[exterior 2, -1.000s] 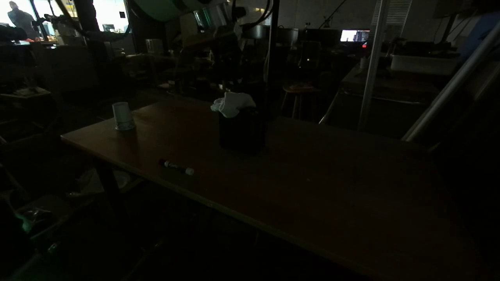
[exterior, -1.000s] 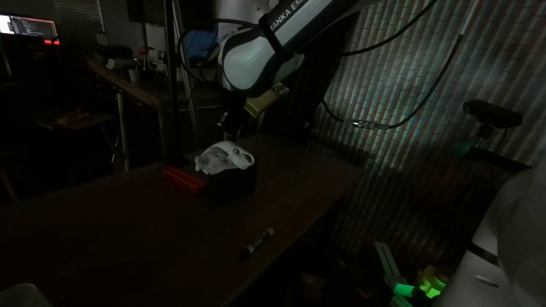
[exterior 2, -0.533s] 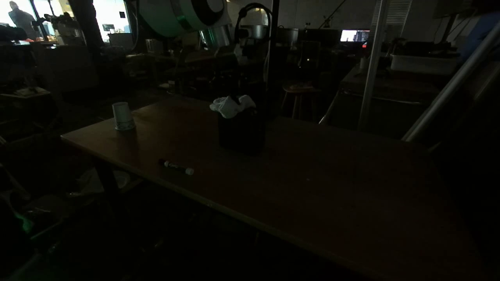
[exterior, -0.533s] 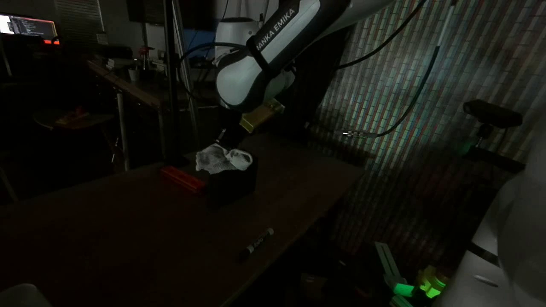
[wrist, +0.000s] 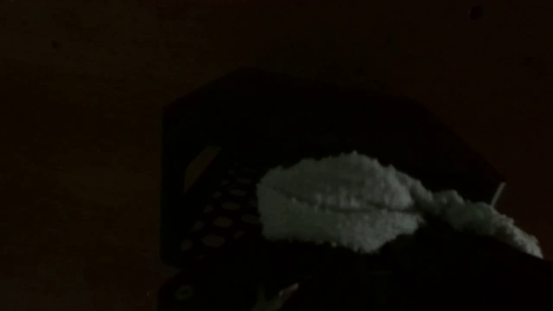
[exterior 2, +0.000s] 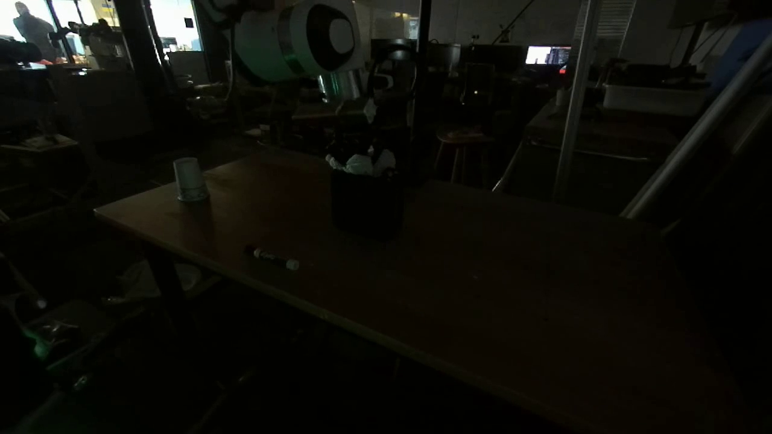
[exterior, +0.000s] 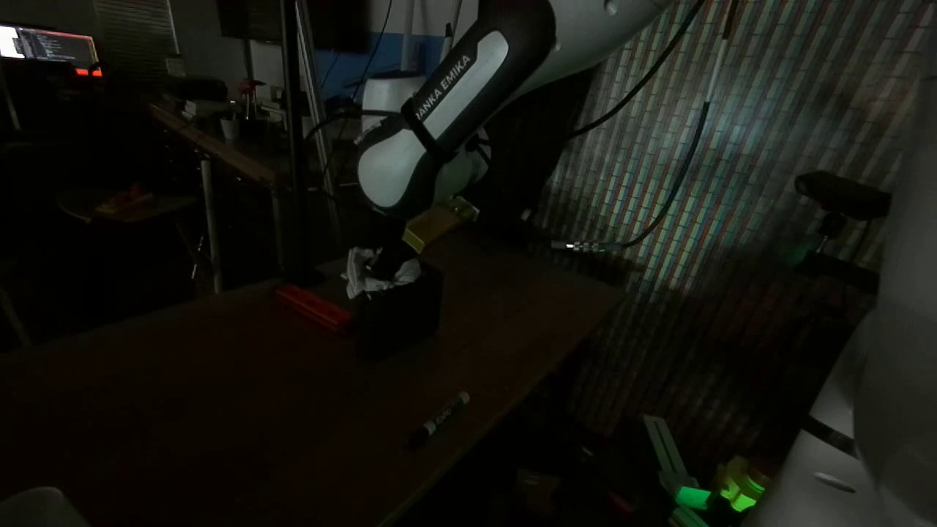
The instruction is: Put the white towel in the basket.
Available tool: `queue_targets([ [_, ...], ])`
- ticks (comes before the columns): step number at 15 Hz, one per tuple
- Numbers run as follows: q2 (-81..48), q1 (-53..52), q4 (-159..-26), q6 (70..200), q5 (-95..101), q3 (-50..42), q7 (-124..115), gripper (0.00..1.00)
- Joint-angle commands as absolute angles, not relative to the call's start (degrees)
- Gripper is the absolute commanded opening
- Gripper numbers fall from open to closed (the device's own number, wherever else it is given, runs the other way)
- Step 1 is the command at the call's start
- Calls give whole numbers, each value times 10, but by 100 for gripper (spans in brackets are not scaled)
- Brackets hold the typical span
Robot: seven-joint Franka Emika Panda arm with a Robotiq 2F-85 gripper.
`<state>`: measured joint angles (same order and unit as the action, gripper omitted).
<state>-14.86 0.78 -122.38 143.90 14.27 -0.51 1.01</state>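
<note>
The white towel (exterior: 406, 272) lies bunched in the mouth of the black basket (exterior: 401, 318), which stands on the table. Part of the towel sticks up above the rim. The towel (exterior 2: 360, 164) and basket (exterior 2: 367, 205) also show in an exterior view. My gripper (exterior: 384, 272) points down into the towel at the basket's opening. In the wrist view the towel (wrist: 337, 198) lies folded inside the basket, beside its wall with holes (wrist: 227, 205), and a strip runs over the rim at the right. The fingertips are lost in the dark and behind the towel.
An orange-red bar-shaped object (exterior: 313, 307) lies beside the basket. A marker (exterior: 443, 417) lies near the table's edge. A white cup (exterior 2: 190, 179) stands at a far corner of the table. The scene is very dark.
My arm has come down and the gripper has pushed into the towel. The towel has sunk in the middle with its sides folding up. The basket has shifted slightly.
</note>
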Motion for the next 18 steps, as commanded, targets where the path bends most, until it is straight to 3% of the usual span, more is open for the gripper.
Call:
queue_targets([
  [1, -210, 8, -1223, 1445, 114, -2, 29, 0],
  [8, -219, 13, -1229, 1436, 73, 4, 57, 0],
  [18, -97, 5, -1261, 1419, 87, -5, 58, 0],
])
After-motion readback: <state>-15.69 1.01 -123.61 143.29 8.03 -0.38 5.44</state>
